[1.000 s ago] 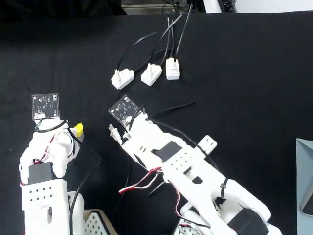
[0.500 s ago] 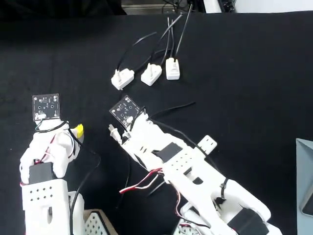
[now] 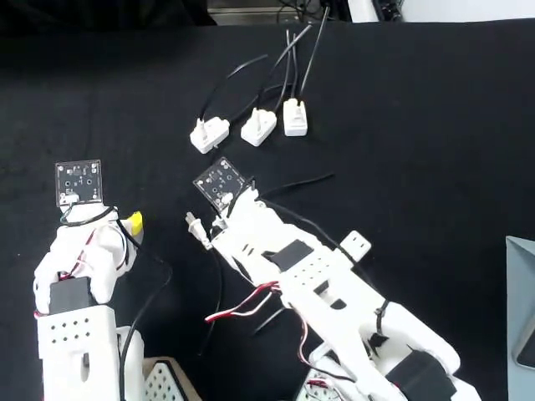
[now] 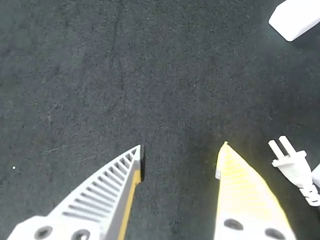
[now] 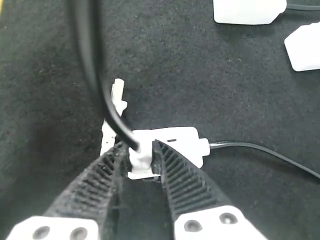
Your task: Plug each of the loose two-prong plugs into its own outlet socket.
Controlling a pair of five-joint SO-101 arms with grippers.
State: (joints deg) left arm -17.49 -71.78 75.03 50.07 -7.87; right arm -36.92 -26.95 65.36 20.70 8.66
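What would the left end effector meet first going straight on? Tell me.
Probably only the bare black cloth-covered table: nothing lies ahead of the open left end effector. The white two-prong plug sits off to one side.

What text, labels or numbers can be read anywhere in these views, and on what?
None can be read.
Left arm's square board: pale dots only, too small to tell as print.
Right arm's square board: the same.
Outlet sockets: plain white, no marking seen.
Plug in the right gripper: no print visible.
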